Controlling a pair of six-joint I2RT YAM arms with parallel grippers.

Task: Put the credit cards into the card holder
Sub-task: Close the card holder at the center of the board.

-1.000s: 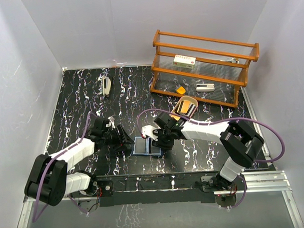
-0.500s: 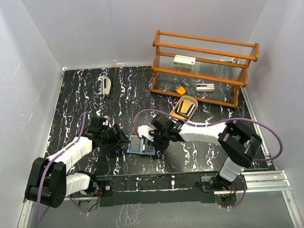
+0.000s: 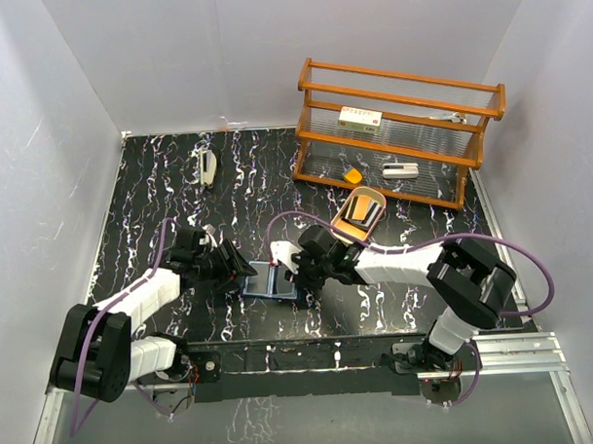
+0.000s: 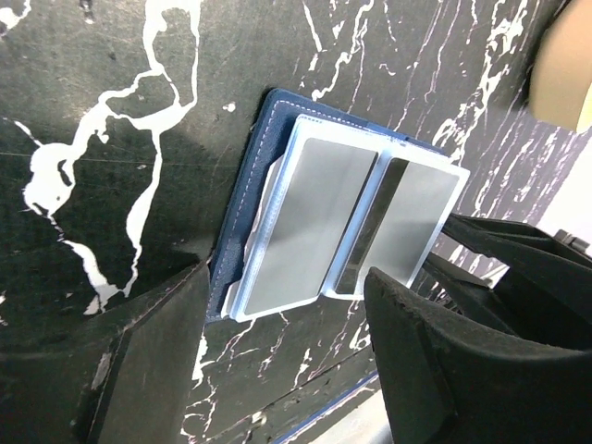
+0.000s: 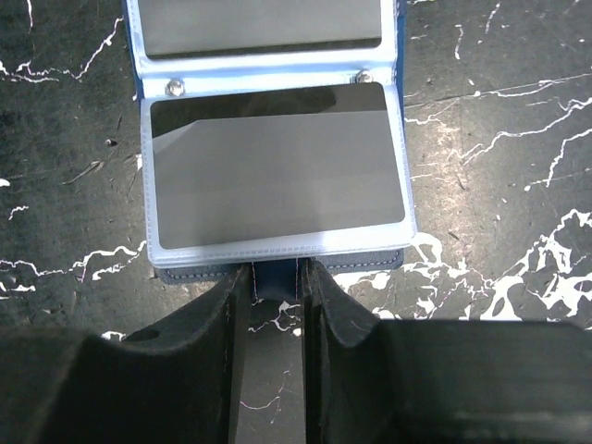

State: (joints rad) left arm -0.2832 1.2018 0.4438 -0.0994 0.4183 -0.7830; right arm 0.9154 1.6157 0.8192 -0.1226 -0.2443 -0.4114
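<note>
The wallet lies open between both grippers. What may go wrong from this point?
1. The right gripper pinches only the narrow snap tab of the card holder, so the holder may twist or slip free.
2. The open left gripper straddles the holder's end; closing there could crease the clear sleeves.

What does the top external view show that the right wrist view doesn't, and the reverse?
Only top external: the wooden slatted rack, the gold oval tray, and the left gripper open beside the navy-blue folding card holder. Only right wrist: two metal snap studs on the clear sleeves, and the right gripper pinching the holder's navy tab. Both: that holder lying open on the black marbled table.
</note>
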